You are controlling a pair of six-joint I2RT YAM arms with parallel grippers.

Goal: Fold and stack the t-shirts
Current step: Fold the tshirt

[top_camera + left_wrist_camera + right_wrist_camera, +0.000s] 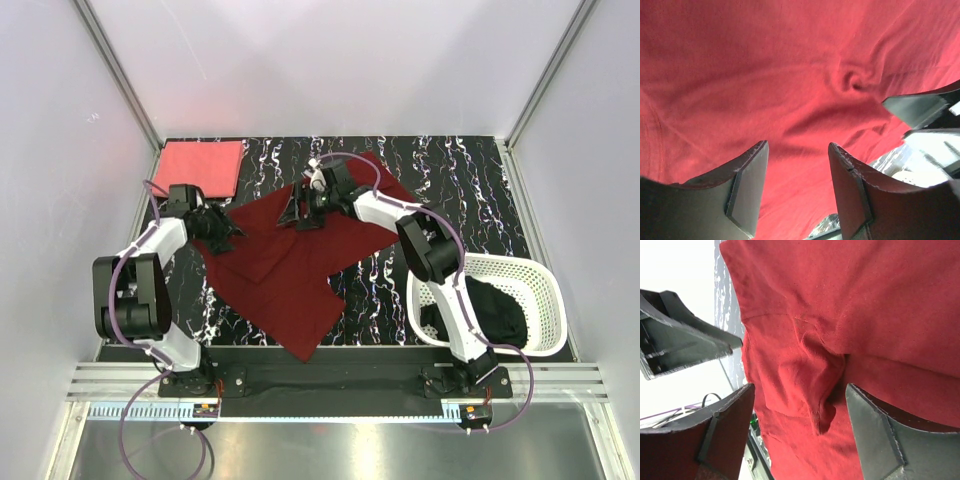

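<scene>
My left gripper (797, 144) and right gripper (799, 386) hover with fingers parted, gripping nothing, over the maroon t-shirt (285, 275) spread mid-frame on the black marbled table (470, 190), white walls (330, 60) around.

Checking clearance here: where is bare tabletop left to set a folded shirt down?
Bare: far right corner, between the maroon shirt and wall, beyond the basket. Crowded: centre, covered by that shirt; far left corner, the pink shirt.

Bright even light, soft shadows, wrist views blurred near fingers
</scene>
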